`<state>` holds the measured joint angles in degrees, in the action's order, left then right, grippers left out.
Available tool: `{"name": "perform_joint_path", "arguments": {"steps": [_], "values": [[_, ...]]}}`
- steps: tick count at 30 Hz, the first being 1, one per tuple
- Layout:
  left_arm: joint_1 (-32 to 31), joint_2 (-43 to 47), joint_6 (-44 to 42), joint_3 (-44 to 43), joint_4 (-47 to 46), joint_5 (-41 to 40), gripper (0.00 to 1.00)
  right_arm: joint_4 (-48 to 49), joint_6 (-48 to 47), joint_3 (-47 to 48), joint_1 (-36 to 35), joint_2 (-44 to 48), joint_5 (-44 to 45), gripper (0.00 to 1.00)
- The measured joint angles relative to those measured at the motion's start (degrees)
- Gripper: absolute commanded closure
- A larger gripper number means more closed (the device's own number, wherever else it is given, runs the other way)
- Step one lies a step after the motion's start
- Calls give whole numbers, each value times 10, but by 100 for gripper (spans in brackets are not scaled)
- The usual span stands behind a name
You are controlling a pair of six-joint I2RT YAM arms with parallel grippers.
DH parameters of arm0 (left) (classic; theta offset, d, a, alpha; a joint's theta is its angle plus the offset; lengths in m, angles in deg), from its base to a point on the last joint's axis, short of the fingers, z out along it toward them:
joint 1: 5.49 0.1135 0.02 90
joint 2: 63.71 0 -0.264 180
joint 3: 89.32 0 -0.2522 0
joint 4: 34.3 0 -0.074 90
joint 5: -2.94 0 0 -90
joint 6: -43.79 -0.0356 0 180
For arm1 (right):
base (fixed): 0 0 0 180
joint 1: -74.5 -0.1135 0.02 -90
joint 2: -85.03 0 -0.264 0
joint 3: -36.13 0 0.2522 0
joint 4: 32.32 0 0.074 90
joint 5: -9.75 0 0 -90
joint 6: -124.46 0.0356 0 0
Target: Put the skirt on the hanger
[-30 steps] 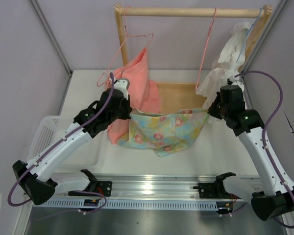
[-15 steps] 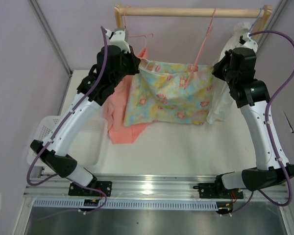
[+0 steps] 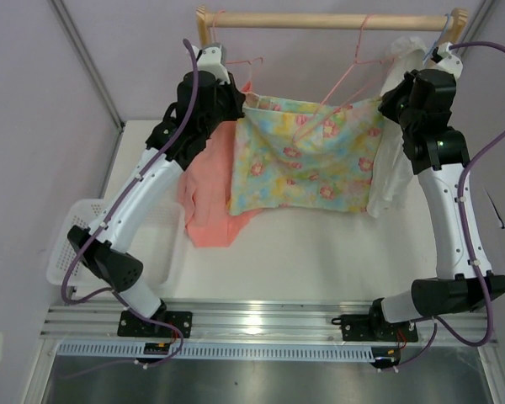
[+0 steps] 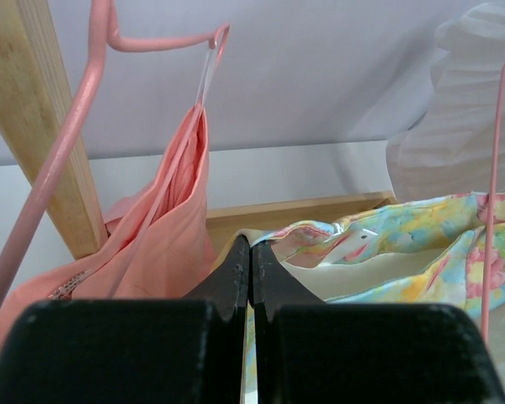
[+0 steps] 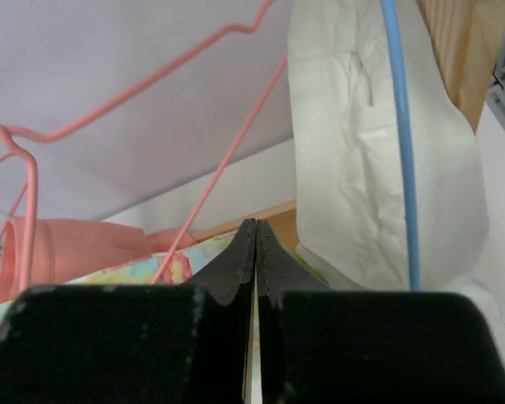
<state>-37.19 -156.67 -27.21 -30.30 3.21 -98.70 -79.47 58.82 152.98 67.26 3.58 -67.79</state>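
Stretching both arms high over the far edge of the bench (image 3: 320, 252). Pinching the top corners of the skirt (image 3: 307, 156) in the tightly closed left claw (image 3: 241, 106) and right claw (image 3: 384, 101), holding it spread below the rail (image 3: 320, 20), hanger (image 3: 347, 69) overlapping its top edge.

A round bar of light wood (image 3: 320, 20) runs across at 12 o'clock, carried by a wooden post (image 3: 205, 59) at 11 o'clock. A plain salmon-pink cloth garment (image 3: 209, 202) hangs at 10 o'clock on a thin pink hanger (image 4: 77, 93). A white ruffled garment (image 3: 393, 172) hangs at 2 o'clock on a light-blue hanger (image 5: 401, 143). A white plastic basket with a lattice wall (image 3: 71, 231) stands on the white desk (image 3: 320, 252) at 8 o'clock. A grooved aluminium rail (image 3: 269, 318) lies along the desk edge at 6 o'clock.
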Motion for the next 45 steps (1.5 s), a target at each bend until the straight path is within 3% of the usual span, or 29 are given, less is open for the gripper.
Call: {"name": "perform_joint_path", "arguments": {"steps": [12, 16, 28, 39, 41, 42, 45], "values": [[6, -57, -2, -57, -14, 20, 100, 35, 4, 10, 14, -14, -17, 100], [6, -48, -2, -28, -22, 28, 100, 50, 8, -48, 14, 16, -18, 100], [-6, 73, 10, 334, -5, 45, 100, 17, 72, -407, 10, 201, -37, 100], [-53, 183, 38, 515, -10, 38, 100, -23, 135, -527, 4, 252, -83, 100], [-61, 196, 44, 532, -14, 33, 98, -25, 148, -553, 0, 266, -89, 92], [-67, 203, 47, 543, -21, 30, 97, -31, 157, -568, -3, 277, -91, 79], [-90, 221, 56, 569, -33, 25, 91, -47, 172, -588, -4, 306, -94, 58]]}}
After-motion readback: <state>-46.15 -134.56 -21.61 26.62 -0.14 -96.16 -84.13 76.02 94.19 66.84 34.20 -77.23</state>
